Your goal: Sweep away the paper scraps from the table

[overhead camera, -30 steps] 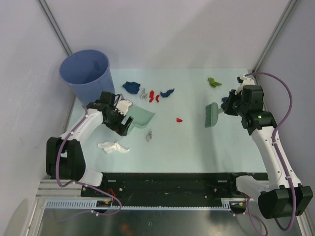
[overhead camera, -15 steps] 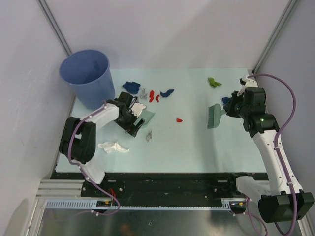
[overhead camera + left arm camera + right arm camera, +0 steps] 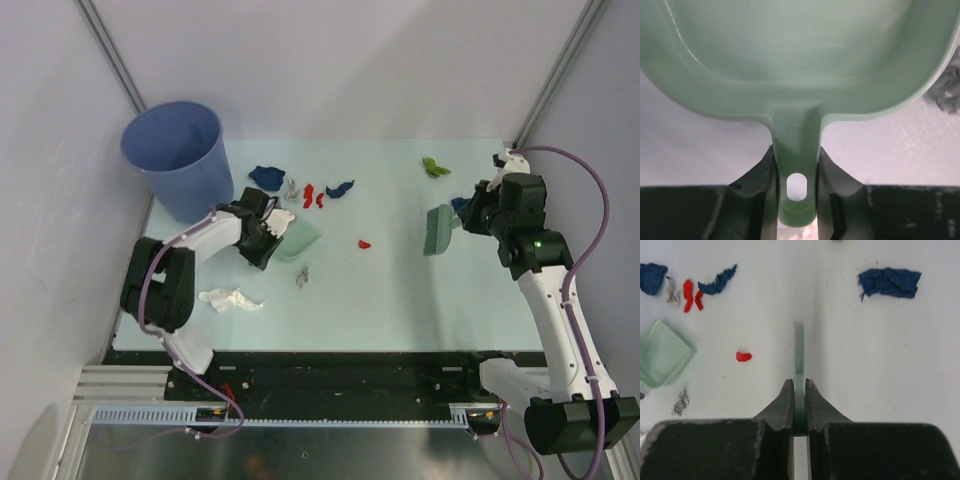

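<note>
Paper scraps lie scattered on the table (image 3: 400,300): dark blue (image 3: 266,177), grey (image 3: 291,189), red (image 3: 312,196), a small red one (image 3: 365,243), grey (image 3: 301,276), white (image 3: 230,298) and olive green (image 3: 434,166). My left gripper (image 3: 262,235) (image 3: 796,165) is shut on the handle of the mint-green dustpan (image 3: 298,238) (image 3: 790,50). At the right, my right gripper (image 3: 465,218) (image 3: 799,390) is shut on the thin handle of the brush (image 3: 437,230) (image 3: 799,355), which hangs above the table. A dark blue scrap (image 3: 888,282) lies ahead of the brush to the right.
A blue bucket (image 3: 180,155) stands at the back left corner, just behind the left arm. White walls and metal corner rails close the table in on the left, back and right. A grey scrap (image 3: 947,90) lies beside the dustpan's right rim.
My left gripper has slid in to the dustpan's handle and closed on it; the pan has turned slightly. The right arm has drifted a little right with the brush.
</note>
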Controlling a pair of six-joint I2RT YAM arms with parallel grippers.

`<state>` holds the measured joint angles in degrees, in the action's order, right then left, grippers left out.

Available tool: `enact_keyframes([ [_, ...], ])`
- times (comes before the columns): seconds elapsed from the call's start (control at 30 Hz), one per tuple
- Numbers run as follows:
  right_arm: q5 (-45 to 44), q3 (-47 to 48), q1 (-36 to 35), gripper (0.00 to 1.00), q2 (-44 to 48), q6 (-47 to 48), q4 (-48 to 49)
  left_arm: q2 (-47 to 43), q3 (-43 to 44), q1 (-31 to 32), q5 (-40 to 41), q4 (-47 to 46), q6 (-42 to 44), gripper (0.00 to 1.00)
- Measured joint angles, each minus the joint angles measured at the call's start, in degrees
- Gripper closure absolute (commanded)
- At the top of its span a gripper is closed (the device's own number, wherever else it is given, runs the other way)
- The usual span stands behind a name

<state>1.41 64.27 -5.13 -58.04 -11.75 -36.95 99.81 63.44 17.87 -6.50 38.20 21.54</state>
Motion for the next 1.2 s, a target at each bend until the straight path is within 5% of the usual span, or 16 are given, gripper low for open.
enact_keyframes([
  [0.23,0.55,7.87,-0.83,1.00,-2.58,0.13,2.80,-14.56,-4.48,0.00,3.61,0.81,2.84,1.00],
  [0.43,-0.50,15.21,-2.84,1.00,-12.00,7.89,14.93,-21.81,-5.64,0.00,4.98,2.12,6.36,1.00],
  [0.77,-6.54,32.22,-3.21,1.00,-42.84,36.79,30.71,-21.84,-7.41,0.00,5.27,4.33,9.53,1.00],
  [1.2,-4.74,30.56,-7.82,1.00,-62.29,72.08,35.28,-24.30,-7.41,0.00,6.34,4.85,10.01,1.00],
])
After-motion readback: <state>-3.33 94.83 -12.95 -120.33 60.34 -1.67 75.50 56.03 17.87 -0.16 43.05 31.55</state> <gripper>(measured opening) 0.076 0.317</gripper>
